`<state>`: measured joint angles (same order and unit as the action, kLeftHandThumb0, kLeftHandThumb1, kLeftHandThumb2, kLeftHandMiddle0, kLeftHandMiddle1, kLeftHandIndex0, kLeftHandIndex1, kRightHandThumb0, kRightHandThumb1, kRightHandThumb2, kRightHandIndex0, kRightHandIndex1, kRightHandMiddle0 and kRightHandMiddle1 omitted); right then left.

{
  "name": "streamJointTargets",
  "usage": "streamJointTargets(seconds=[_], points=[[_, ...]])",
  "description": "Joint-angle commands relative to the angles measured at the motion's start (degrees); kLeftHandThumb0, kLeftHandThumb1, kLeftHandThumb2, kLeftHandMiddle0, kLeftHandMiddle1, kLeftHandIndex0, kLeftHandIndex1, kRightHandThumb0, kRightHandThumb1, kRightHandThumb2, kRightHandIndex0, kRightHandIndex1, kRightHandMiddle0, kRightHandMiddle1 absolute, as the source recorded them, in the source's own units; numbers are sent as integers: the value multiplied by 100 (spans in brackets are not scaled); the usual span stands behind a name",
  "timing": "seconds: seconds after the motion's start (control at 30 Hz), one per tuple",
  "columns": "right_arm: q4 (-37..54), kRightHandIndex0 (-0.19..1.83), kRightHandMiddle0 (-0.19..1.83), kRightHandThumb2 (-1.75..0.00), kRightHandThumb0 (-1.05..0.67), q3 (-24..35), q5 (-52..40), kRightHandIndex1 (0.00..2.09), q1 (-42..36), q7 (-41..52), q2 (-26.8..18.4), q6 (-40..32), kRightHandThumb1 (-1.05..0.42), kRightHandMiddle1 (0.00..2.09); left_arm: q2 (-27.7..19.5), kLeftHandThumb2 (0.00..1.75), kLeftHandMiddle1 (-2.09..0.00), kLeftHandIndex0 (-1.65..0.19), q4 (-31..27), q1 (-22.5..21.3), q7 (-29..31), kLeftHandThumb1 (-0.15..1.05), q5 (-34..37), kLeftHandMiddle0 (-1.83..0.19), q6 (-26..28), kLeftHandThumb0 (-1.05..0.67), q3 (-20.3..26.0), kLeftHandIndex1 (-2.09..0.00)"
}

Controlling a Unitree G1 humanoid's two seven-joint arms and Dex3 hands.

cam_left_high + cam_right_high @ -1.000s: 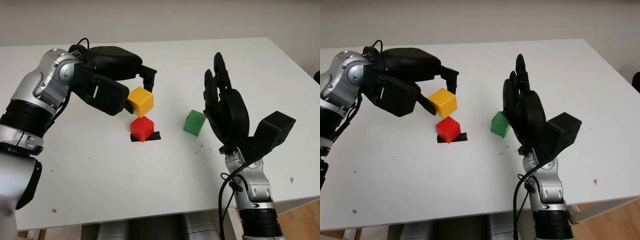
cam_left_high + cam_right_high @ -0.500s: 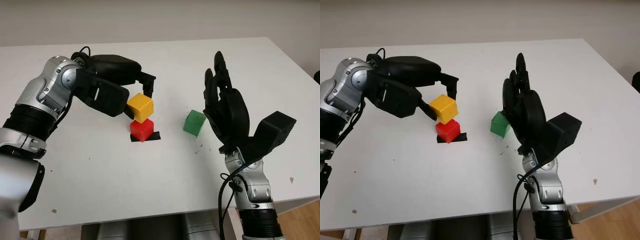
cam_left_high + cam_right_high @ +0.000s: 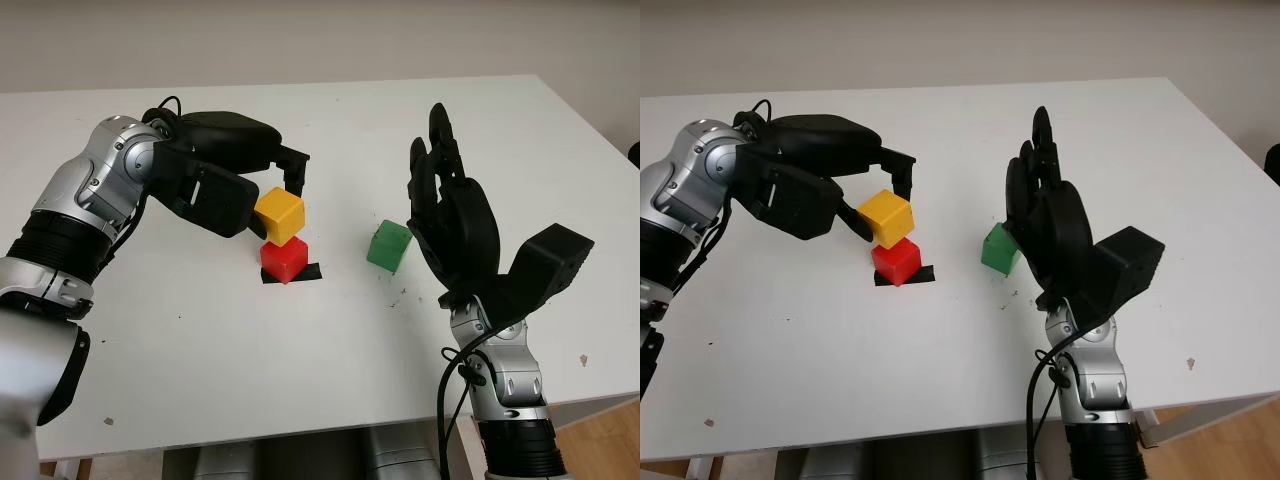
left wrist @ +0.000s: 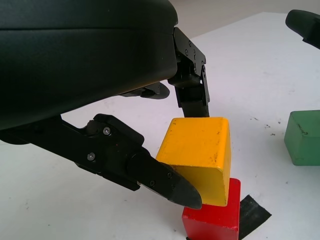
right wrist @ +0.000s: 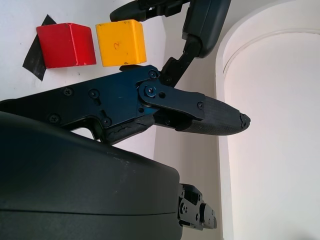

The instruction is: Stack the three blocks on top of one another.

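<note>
Left hand [image 3: 262,190] pinches the yellow block [image 3: 279,215] between its fingers [image 4: 192,92], block sitting on or just over the red block [image 3: 284,260], contact unclear; yellow tilted and twisted off the red one's edges. Cubes, so no long axis. Red block sits on a black tape mark [image 3: 308,272] mid desk [image 3: 200,350]. Green block [image 3: 388,246] lies apart on the robot's right, flat on the desk. Right hand [image 3: 450,215] raised upright beside the green block, open, holding nothing.

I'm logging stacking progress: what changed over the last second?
The left hand, still gripping the yellow block, lowered it towards the red block. The green block and the raised, open right hand stayed put.
</note>
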<state>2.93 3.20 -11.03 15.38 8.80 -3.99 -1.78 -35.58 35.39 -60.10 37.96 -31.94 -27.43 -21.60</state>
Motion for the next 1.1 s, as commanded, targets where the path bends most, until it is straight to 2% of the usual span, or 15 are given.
streamJointTargets(seconds=[0.0, 0.6, 1.07], points=[[143, -19, -19, -64, -74, 19, 18, 0, -24, -9, -34, -48, -105, 0, 30, 5, -6, -39, 64, 34, -81, 97, 9, -33, -59, -44, -26, -139], [231, -19, -19, -64, -75, 50, -38, 0, -80, 32, -59, -136, -105, 0, 127, 6, -5, -40, 5, 126, -61, 97, -150, -31, 137, -43, -105, -130], [330, -19, -19, -63, -74, 66, -55, 0, -122, 10, -51, -203, -105, 0, 182, 5, -6, -41, 186, 143, -174, 96, -245, -33, 6, -43, -161, -130]])
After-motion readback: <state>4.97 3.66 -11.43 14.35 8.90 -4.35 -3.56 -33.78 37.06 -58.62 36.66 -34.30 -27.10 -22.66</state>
